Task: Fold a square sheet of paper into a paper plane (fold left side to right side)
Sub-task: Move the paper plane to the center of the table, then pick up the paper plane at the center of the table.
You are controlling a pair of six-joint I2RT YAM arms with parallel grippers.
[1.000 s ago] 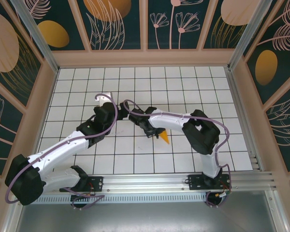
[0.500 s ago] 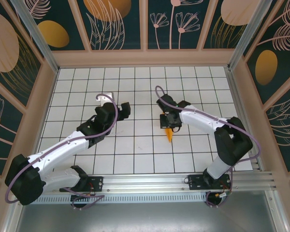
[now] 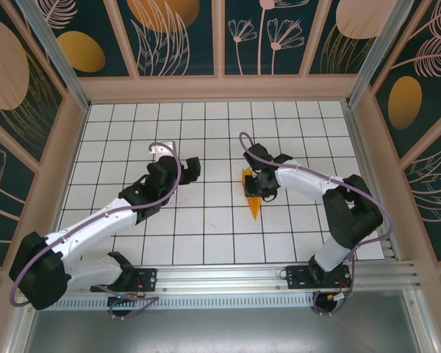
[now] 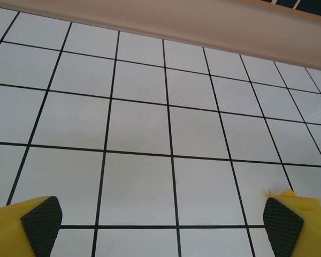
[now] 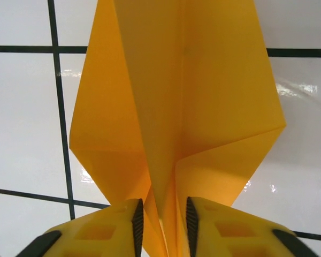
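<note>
The square sheet was no longer a flat square: it lay as a slim orange paper plane (image 3: 254, 200) on the white tiled table (image 3: 206, 220), right of centre and just in front of the right arm's wrist, its narrow point aimed at the near edge where the arms are bolted. In the right wrist view the paper plane (image 5: 182, 96) showed a centre crease running straight away from the camera, with a folded flap spread flat to each side. The right gripper (image 3: 259, 184) was at the plane's far, wider end, and up close the right gripper (image 5: 161, 209) had its jaws only narrowly apart with the raised centre fold standing between them. Whether they pinched the fold or merely bracketed it, I could not tell. The left gripper (image 3: 189, 168) hung well apart from the paper over bare tiles, and in its own view the left gripper (image 4: 160, 217) had its jaws wide apart on nothing. Judging by the shape, the folds were essentially done — the side-to-side fold and the nose folds seemed to be in. What looked left was little: letting go, perhaps sharpening the crease, and clearing the arm.
</note>
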